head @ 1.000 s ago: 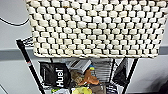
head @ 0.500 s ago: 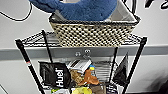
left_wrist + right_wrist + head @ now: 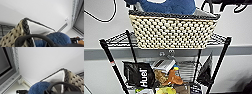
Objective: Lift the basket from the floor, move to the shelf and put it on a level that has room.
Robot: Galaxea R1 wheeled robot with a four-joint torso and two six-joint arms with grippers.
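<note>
Basket [image 3: 171, 31] is being put on the top level [image 3: 121, 38] of the shelf [image 3: 220, 62], its front base sticking out over the front rail, roughly centred btwn the posts w/ bare grid showing either side. Cream weave w/ dotted holes, dark rim, pale lining visible at the inner wall. Blue fuzzy item [image 3: 169, 6] lies inside the basket, bulging above the rim.

Below the basket, next tier of the shelf is cluttered: black Huel bag [image 3: 140, 77] toward one post, white packet [image 3: 162, 65] and orange-brown snack bags [image 3: 172, 77] under the basket's middle, dark pouch [image 3: 206, 70] by the opposite post.

Left wrist view: basket corner [image 3: 15, 33] close up, dark braided rim, dark curved shape just in front, blue item [image 3: 58, 38] beyond it. Right wrist view: other end of basket [image 3: 73, 79], lining, blue item [image 3: 40, 87], ceiling above.

Left claw and right claw: state can't be told — fingers not made out in either wrist view.

Behind the shelf: pale wall w/ a grey band.
</note>
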